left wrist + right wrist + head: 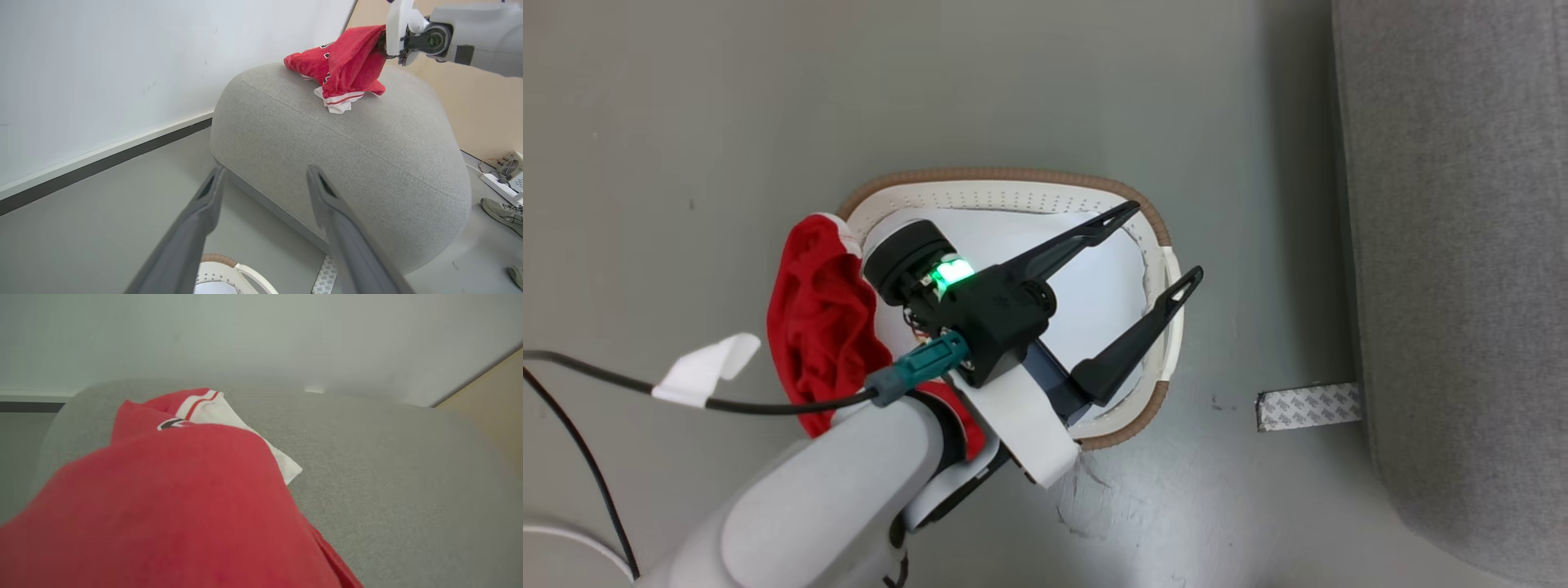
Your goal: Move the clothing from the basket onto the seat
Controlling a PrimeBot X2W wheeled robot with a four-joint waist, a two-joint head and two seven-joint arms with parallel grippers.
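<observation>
Grey floor all round. A strip of patterned tape point(1308, 407) lies at the foot of the grey sofa point(1454, 245), and a black cable point(768, 406) with a white tag point(707, 369) runs off the pale forearm. Past the sofa's end, a power strip point(502, 185) and a shoe point(502, 212) sit on the floor.

The left gripper point(1164, 241) hangs right over the basket point(996, 175), fingers spread wide with nothing between them. Its wrist and forearm cover much of the basket's near side.

Up on the sofa's top, the right gripper point(386, 43) is clamped on the red jersey point(347, 61). One fold is pulled up to the claw and the rest lies crumpled on the cushion. It's bright red, with a white hem carrying a red stripe and small dark marks.

A second red garment point(821, 318) is bunched over the basket's left rim, spilling outside it. The white cloth lining point(1094, 286) shows bare inside the basket.

The right claw's fingers are buried in the cloth. In the right wrist view the jersey is a blurred red mass across the lower frame. How far the second garment reaches under the arm, can't tell.
</observation>
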